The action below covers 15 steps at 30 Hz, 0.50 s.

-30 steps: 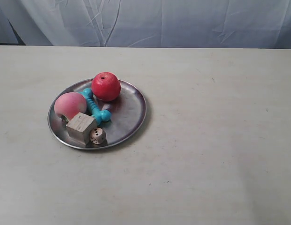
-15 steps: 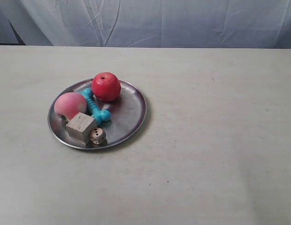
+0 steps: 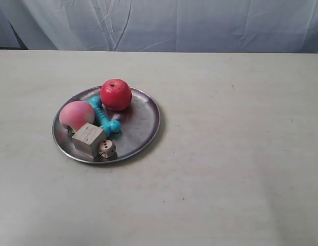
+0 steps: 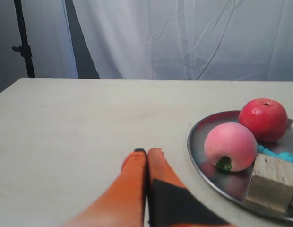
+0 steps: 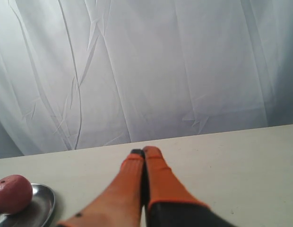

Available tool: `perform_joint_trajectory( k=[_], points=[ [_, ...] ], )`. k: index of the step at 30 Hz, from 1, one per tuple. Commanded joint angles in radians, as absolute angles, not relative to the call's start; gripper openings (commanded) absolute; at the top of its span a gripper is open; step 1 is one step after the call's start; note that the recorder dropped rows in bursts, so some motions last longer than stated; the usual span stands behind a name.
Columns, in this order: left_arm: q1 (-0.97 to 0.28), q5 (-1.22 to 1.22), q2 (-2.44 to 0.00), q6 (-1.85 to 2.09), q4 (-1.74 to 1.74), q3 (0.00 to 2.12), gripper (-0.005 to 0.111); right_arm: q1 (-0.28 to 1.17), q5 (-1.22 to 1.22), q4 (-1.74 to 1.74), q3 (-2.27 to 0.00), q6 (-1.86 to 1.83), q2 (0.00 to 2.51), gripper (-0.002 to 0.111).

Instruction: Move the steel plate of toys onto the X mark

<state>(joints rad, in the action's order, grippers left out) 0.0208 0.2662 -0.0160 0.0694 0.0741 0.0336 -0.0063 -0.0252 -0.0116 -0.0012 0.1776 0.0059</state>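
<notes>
The steel plate (image 3: pixel 141 130) lies left of centre on the table in the exterior view. On it are a red apple (image 3: pixel 116 94), a pink peach ball (image 3: pixel 76 115), a teal bone (image 3: pixel 104 118), a pale wooden cube (image 3: pixel 88 140) and a small die (image 3: pixel 106 148). No arm shows in the exterior view. My left gripper (image 4: pixel 147 152) is shut and empty over bare table beside the plate's rim (image 4: pixel 196 156). The right gripper (image 5: pixel 145 151) is also shut and empty, with the apple (image 5: pixel 12 193) and the plate's edge (image 5: pixel 45 203) off to one side. The X mark is not visible.
The pale table (image 3: pixel 236 154) stretches wide to the right of the plate and in front of it. A white cloth backdrop (image 3: pixel 200 23) hangs behind the far edge. A dark stand (image 4: pixel 22 42) rises past the table's corner in the left wrist view.
</notes>
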Motion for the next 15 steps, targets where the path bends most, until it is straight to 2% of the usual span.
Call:
perform_joint_trajectory(
  k=[1,15],
  points=[
    [0.018,0.314,0.000,0.061,0.069,0.013,0.000,-0.010,-0.022,-0.013,0.000,0.176,0.000,0.000],
    [0.018,0.312,0.000,0.063,0.063,0.000,0.000,-0.010,-0.022,-0.017,0.000,0.176,0.000,0.000]
  ],
)
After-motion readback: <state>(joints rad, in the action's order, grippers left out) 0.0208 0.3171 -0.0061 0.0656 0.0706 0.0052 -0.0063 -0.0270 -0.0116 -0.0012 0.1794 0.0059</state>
